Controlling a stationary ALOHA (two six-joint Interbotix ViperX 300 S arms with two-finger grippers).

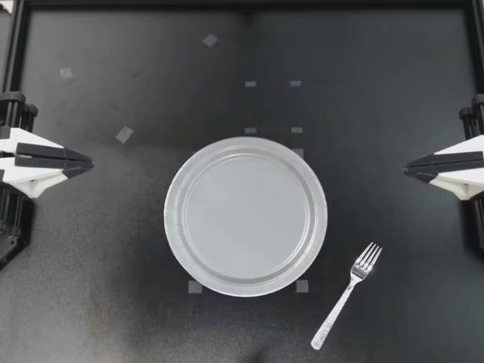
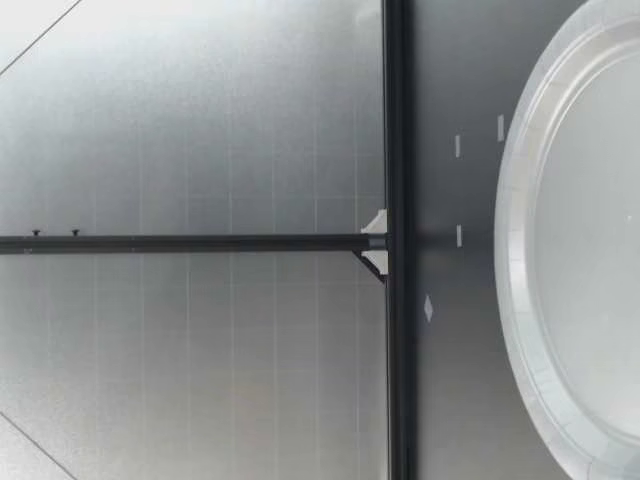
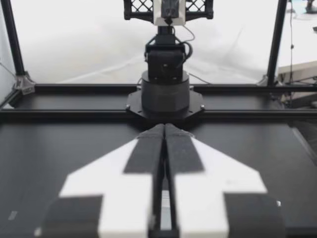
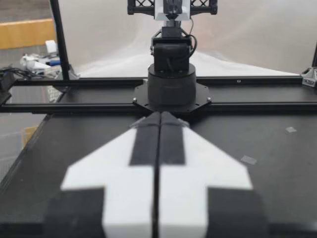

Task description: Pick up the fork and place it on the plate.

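A pale grey round plate [image 1: 246, 155] lies in the middle of the black table with nothing on it; its rim [image 2: 515, 300] also fills the near part of the low view. A silver fork [image 1: 346, 296] lies on the table to the plate's lower right, tines pointing up-right. My left gripper [image 1: 91, 162] rests at the table's left edge, shut and holding nothing, its fingers [image 3: 148, 148] pressed together. My right gripper [image 1: 405, 168] rests at the right edge, also shut with nothing in it, fingers [image 4: 171, 139] together. Both are far from the fork.
Small bits of tape [image 1: 124, 134] mark the table around the plate and at the back left. A black frame rail [image 1: 242, 4] runs along the far edge. Each wrist view shows the other arm's base [image 3: 166, 89] across the table.
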